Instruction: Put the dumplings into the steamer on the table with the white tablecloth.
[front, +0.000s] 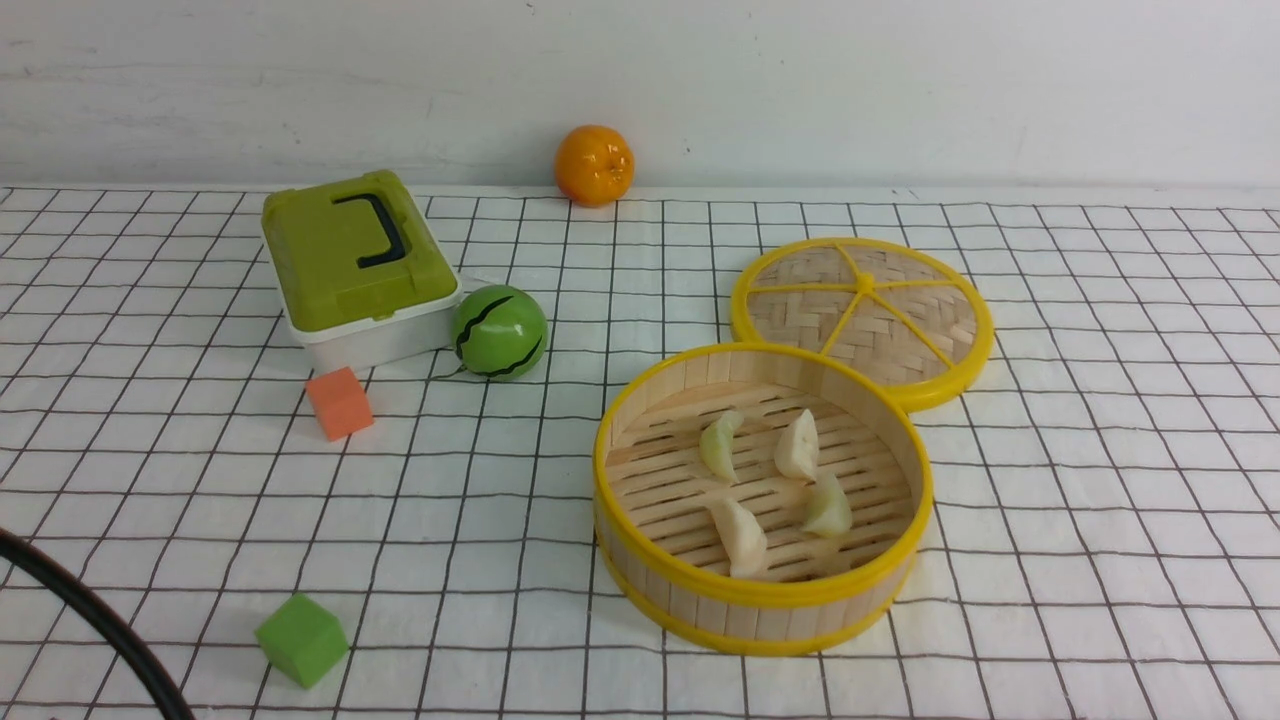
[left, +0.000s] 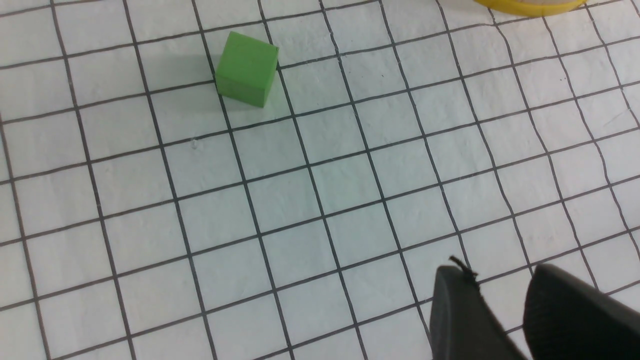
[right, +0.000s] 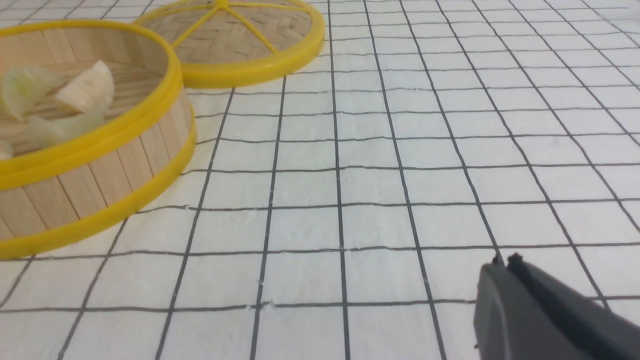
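dumplings (front: 737, 536): all four in steamer (front: 640, 560) | left pincer (left: 500, 300) apart, empty | right pincer (right: 505, 267) together | keep arms clear of steamer

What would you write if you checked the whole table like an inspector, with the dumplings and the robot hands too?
Surface: table under white tablecloth with black grid lines, lying flat.
Job's things: four dumplings all lie inside the steamer; none on the cloth.
Clutter: steamer lid flat behind the steamer; green box, toy watermelon, orange cube, green cube, orange fruit.
Grippers: left gripper open, holding nothing, over the cloth; right gripper shut, empty.
Cables: one black cable at the robot's near left.
Surroundings: plain white wall behind.
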